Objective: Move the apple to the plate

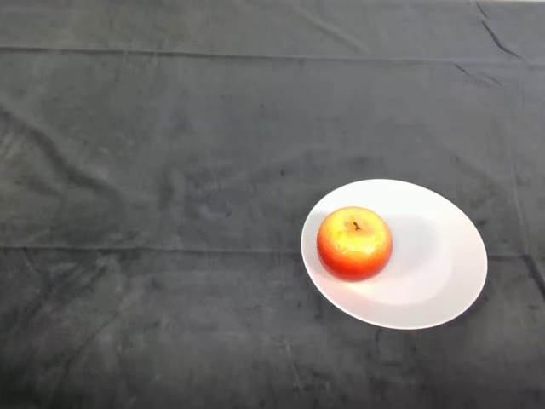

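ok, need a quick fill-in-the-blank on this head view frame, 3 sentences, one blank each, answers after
1. The apple rests on the white ____, on the side of it nearer the view's left.
2. The apple stands upright, with its ____ pointing up at the camera.
3. The plate lies on a dark ____ that covers the table.

Missing words: plate; stem; cloth
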`<state>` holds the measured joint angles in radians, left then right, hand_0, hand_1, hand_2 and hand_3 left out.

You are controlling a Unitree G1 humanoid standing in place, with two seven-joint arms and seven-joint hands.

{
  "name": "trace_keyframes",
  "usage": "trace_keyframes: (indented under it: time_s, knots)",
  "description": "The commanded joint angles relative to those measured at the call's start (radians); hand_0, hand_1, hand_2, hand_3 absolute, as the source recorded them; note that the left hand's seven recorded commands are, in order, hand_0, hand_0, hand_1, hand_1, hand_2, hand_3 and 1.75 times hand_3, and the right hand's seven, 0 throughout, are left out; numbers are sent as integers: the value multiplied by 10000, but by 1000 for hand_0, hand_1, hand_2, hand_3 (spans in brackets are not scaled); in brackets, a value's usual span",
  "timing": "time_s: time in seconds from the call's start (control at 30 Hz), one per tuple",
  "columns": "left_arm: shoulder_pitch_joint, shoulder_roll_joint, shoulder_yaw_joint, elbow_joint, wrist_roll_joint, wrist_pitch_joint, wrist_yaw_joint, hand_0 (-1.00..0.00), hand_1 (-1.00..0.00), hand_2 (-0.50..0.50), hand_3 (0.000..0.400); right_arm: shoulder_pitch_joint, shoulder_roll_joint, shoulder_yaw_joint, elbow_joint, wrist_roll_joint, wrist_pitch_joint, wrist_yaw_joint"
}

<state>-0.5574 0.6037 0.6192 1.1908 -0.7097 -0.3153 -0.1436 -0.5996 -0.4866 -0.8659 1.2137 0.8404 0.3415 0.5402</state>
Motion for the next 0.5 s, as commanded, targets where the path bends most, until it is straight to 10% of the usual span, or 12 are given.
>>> trace_keyframes:
  time_s: [0.03, 0.5]
  knots:
    - [289, 389, 268, 130, 162, -120, 145, 0, 0, 0, 0, -19, -142, -140, 26, -9, -36, -11]
    - [311, 335, 322, 61, 450, -257, 269, 0, 0, 0, 0, -18, -141, -140, 25, -11, -36, -11]
